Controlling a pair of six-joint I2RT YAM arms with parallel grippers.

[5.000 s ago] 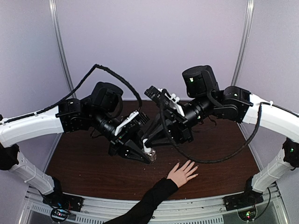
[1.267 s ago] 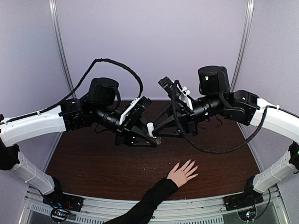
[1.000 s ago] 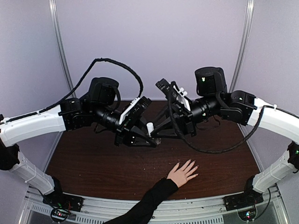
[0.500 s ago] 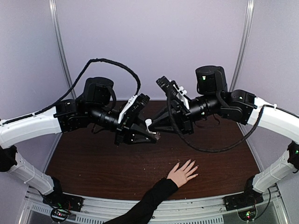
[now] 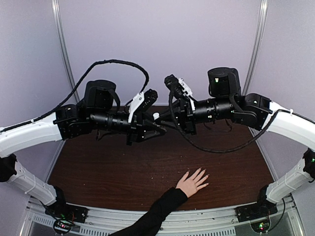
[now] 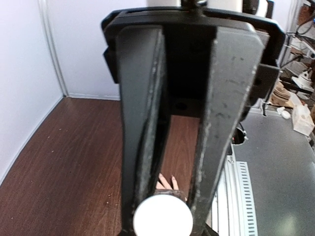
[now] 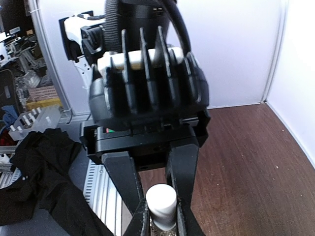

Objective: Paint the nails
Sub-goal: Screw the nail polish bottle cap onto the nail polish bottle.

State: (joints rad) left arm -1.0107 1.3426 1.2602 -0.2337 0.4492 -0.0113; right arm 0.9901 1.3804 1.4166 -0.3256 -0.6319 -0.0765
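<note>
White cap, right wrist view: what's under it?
A speckled sliver of the bottle shows just below the white cap, between the right gripper's fingers. The rest of the bottle is hidden by those fingers and the frame edge.

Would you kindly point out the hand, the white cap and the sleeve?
hand point(image 5: 190, 185), top view, back of hand.
white cap point(image 7: 161, 192), right wrist view, its flat top.
sleeve point(image 5: 156, 210), top view, forearm.
</note>
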